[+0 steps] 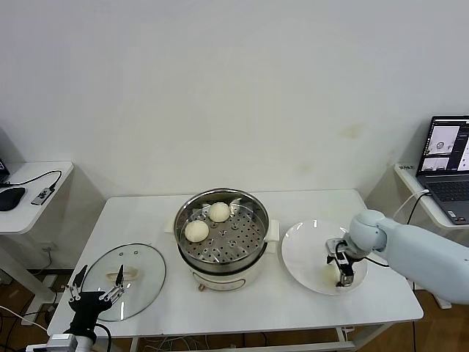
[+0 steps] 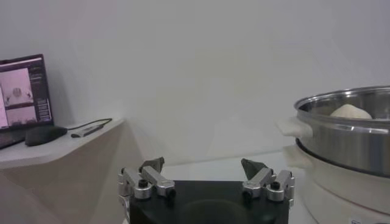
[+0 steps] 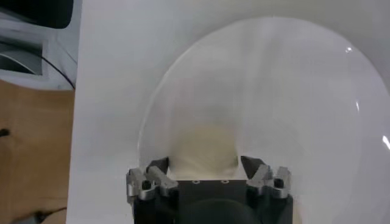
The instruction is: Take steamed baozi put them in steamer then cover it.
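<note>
My right gripper (image 3: pixel 203 167) is down on the plate (image 1: pixel 300 253) with its fingers around a bun (image 3: pixel 201 149). Two buns (image 1: pixel 196 230) sit in the steamer (image 1: pixel 253 213). Left gripper (image 1: pixel 95 288) hangs open by the lid (image 1: pixel 143 275).

Place: a lab or test room, not a kitchen
Walls: bare white
Tabletop (image 1: pixel 242 301): plain white, folding
Side desks: open laptop (image 1: pixel 445 167), mouse (image 1: pixel 10 198), cables

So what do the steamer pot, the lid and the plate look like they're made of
Steamer: polished stainless steel, mirror-bright wall, perforated tray; white base, probably plastic.
Lid: clear glass, since the table shows through, with a metal rim and a cream handle, likely plastic.
Plate: glossy white, probably glazed ceramic, possibly melamine.
</note>
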